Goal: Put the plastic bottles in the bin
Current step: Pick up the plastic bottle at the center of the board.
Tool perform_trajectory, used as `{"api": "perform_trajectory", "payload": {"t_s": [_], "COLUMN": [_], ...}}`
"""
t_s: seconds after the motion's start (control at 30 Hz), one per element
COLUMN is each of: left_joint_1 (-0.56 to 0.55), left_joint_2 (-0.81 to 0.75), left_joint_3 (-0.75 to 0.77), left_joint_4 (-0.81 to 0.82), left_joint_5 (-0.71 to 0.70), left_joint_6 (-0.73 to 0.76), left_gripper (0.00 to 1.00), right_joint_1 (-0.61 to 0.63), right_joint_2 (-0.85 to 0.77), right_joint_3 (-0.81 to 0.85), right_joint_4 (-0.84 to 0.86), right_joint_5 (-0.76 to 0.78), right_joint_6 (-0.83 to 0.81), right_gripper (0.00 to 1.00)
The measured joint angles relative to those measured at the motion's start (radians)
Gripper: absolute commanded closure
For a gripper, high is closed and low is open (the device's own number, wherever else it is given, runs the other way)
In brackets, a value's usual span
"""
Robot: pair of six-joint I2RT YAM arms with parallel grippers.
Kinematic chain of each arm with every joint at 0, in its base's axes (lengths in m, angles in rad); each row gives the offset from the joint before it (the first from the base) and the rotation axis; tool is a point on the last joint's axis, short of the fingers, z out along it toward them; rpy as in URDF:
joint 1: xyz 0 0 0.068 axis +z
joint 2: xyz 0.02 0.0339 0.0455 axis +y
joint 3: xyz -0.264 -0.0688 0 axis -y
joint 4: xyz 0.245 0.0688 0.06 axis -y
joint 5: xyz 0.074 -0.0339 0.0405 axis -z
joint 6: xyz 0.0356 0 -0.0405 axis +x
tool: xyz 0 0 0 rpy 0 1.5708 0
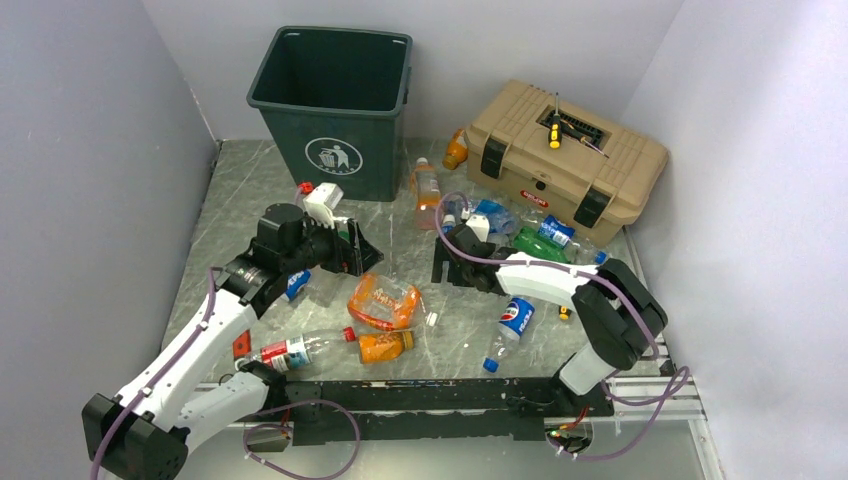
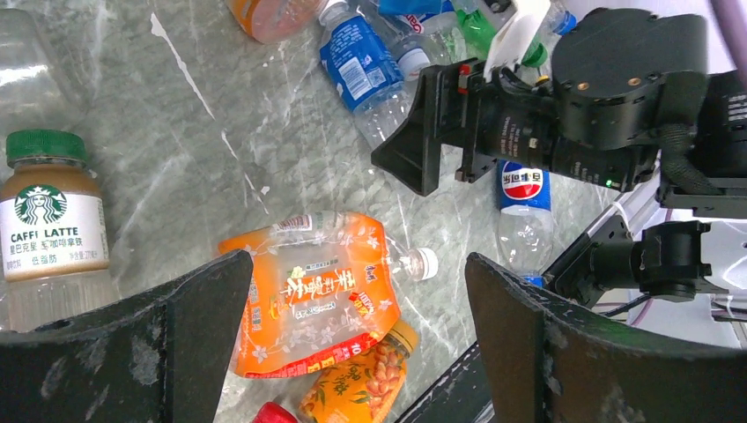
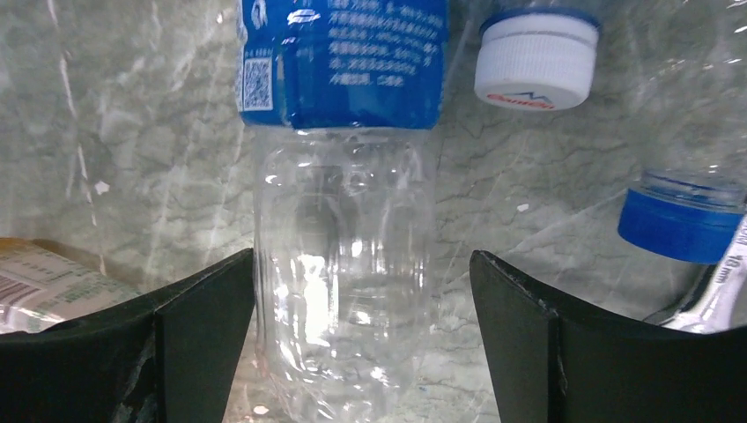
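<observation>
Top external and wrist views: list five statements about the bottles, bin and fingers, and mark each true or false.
1. The bin stands upright. True.
2. The right fingers are clamped on a bottle. False: they stand open either side of the blue-labelled clear bottle lying between them.
3. A screwdriver lies on the toolbox. True.
4. The left fingers hold the crushed orange bottle. False: they are open above it, holding nothing.
5. The latte bottle has a red cap. False: its cap is green.
</observation>
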Motion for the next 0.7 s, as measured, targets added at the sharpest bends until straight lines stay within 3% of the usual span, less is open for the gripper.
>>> {"api": "perform_trajectory", "payload": {"t_s": [0.2, 0.47, 0.7], "left_joint_1": [0.0, 0.0, 0.0], "left_joint_2": [-0.001, -0.005, -0.01], "left_joint_3": [0.0, 0.0, 0.0], "left_joint_4": [0.0, 0.0, 0.0], "left_joint_5": [0.0, -0.001, -0.002], "left_joint_6": [-0.005, -0.006, -0.007], "left_gripper": [0.04, 0.04, 0.04], "right_joint_1": [0.0, 0.0, 0.003], "right_joint_2": [0.047, 0.048, -0.053], "right_joint_3": [0.003, -0.002, -0.051], "right_joint_4": [0.002, 0.013, 0.003], "right_joint_5": [-0.028, -0.036, -0.051], "right_joint_6": [-0.003, -0.014, -0.031], "right_gripper": [0.17, 0.34, 0.42]}}
